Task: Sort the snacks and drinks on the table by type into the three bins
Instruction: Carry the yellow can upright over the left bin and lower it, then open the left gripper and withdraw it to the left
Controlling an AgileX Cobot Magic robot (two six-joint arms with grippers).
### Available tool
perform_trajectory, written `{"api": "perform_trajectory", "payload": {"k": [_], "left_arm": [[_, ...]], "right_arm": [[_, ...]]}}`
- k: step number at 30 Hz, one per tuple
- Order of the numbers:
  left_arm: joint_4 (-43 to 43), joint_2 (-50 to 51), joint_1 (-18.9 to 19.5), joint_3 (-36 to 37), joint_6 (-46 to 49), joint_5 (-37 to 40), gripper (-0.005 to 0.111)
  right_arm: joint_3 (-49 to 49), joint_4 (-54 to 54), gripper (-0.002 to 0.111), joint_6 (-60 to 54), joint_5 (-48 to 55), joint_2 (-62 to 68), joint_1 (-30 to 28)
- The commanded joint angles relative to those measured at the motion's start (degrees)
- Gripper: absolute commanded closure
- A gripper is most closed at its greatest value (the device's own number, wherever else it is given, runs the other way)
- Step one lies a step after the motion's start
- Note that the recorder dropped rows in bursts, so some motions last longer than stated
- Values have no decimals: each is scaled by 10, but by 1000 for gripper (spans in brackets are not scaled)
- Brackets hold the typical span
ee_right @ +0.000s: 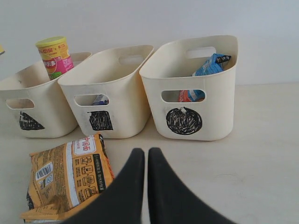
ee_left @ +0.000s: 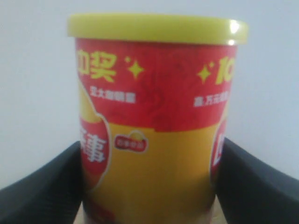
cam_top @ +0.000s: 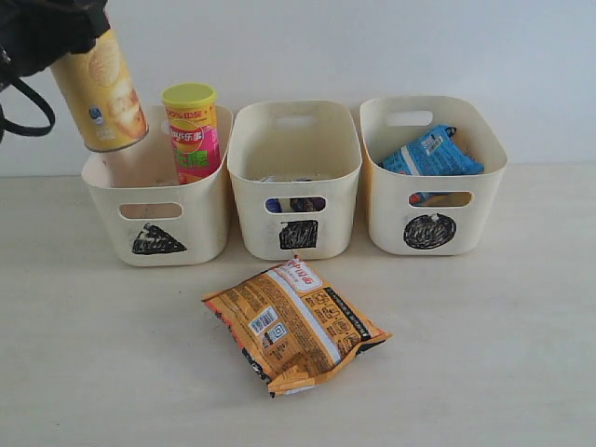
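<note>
My left gripper [cam_top: 58, 35] is shut on the yellow-red chip can [cam_top: 98, 93], which hangs tilted over the triangle bin [cam_top: 119, 216]. In the left wrist view the black fingers [ee_left: 51, 182] press both sides of that can [ee_left: 154, 140]. The pink-green can [cam_top: 192, 130] stands upright inside the triangle bin. A blue packet [cam_top: 430, 154] lies in the circle bin [cam_top: 391, 219]. Through the handle slot of the square bin [cam_top: 261, 233] a bit of a carton [cam_top: 296, 204] shows. The orange-brown packet [cam_top: 293, 326] lies on the table [cam_top: 503, 354], beside my shut, empty right gripper [ee_right: 141, 156].
The three bins stand in a row against a white wall [cam_top: 372, 47]. The orange-brown packet [ee_right: 65, 179] lies in front of the square bin [ee_right: 133, 112]. Bare table [ee_right: 261, 163] stretches in front of the circle bin [ee_right: 219, 121].
</note>
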Motion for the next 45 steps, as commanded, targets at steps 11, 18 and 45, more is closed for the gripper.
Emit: {"api": "perform_trajectory", "payload": {"k": [11,18,45], "left_arm": [[15,193,13,-32,-18,-212,103],[17,250,13,-56,19,-210,103],[10,185,13,-68,78,-21,35]], "right_arm": [[3,-2,108,3,-2,-1,-2],[3,-5,108,3,-2,-1,-2],[3,-5,108,3,-1,-1,-2]]}}
